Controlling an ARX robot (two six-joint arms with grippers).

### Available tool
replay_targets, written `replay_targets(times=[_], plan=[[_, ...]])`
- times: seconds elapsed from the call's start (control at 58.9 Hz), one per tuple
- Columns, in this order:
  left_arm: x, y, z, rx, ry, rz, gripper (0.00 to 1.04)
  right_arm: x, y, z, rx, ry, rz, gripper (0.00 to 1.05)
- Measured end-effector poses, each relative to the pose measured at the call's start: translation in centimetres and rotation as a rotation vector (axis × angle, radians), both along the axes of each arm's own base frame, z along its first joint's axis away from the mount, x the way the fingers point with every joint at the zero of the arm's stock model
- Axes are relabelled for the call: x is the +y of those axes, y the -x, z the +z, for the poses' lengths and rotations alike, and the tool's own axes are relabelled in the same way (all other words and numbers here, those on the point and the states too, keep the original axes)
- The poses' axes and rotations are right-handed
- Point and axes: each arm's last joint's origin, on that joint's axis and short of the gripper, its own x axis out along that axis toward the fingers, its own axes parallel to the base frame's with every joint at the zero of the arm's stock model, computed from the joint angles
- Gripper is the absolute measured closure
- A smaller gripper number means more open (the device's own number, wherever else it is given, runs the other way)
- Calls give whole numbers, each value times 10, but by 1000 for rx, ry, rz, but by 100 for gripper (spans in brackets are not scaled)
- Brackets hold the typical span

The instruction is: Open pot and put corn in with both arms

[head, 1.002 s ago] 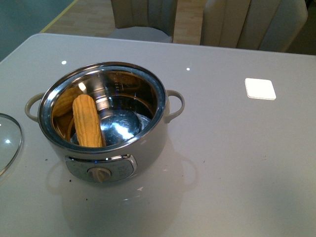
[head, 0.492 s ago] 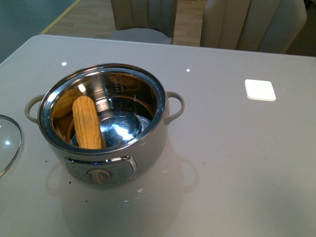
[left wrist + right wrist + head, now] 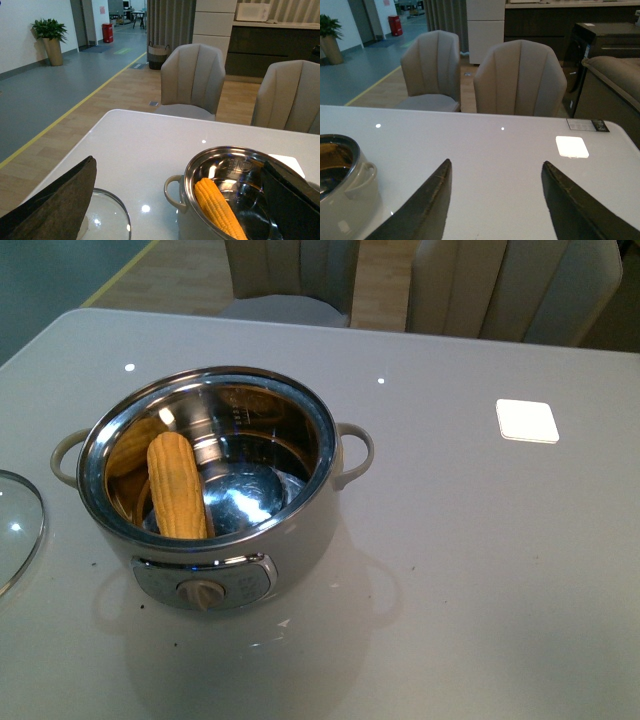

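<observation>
Above the white table [image 3: 480, 570], seen only from the wrist cameras, both pincers hang with nothing between their fingers. The right gripper [image 3: 495, 200] has its two dark flat fingers spread wide apart, bare tabletop showing between them, and it touches nothing. The left gripper [image 3: 180, 200] is likewise spread wide, one finger [image 3: 60, 200] at one edge of its view and the other at the opposite edge, with the pot [image 3: 210, 490] and a stretch of table showing in the gap; it grips nothing. The front view shows neither arm, but it gives the clearest look down into the pot: the cream-white body stands uncovered on the table's left half, its dial knob [image 3: 204, 593] facing the camera and a loop handle on each side. The corn [image 3: 177, 486] lies inside, against the left part of the shiny steel wall, its long axis running roughly from the near rim toward the far side, tilted with the rounded farther end raised and the nearer end down at the pot's floor; a warm yellow reflection of it shows on the steel beside it. The glass lid [image 3: 18, 525] rests flat on the table at the far left edge, apart from the pot. The left wrist view shows the lid's rim just beside the pot's handle, and two beige chairs [image 3: 192, 80] behind the table. The right wrist view catches only one pot handle and a bright white square [image 3: 572, 146] on the table.
</observation>
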Motion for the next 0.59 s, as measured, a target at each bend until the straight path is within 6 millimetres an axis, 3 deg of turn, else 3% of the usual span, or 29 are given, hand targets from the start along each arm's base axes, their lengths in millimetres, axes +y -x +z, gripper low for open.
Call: replay_targets(times=[0.136, 0.594], plan=[[0, 0, 0, 0, 0, 0, 7, 0, 0, 0, 0, 0, 0, 7], [0, 0, 0, 0, 0, 0, 7, 0, 0, 0, 0, 0, 0, 9]])
